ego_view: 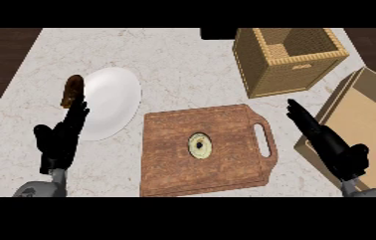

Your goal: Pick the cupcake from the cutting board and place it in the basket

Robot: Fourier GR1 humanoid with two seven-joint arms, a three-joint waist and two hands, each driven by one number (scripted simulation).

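A small round cupcake (pixel 200 146) with a pale top sits near the middle of the brown wooden cutting board (pixel 176 169). The woven basket (pixel 283 72) stands at the back right, upright and with nothing visible inside. My right hand (pixel 330 147) hovers open to the right of the board, beside its handle slot, fingers straight and pointing up and left. Open as well, my left hand (pixel 58 139) rests at the left, its fingers over the edge of a white plate. Neither hand touches the cupcake.
A white plate (pixel 110 102) lies left of the board, with a brown pastry-like item (pixel 72 90) on its left rim. A tan cardboard box (pixel 352 109) lies at the right edge behind my right hand. Dark counter edges show at both far corners.
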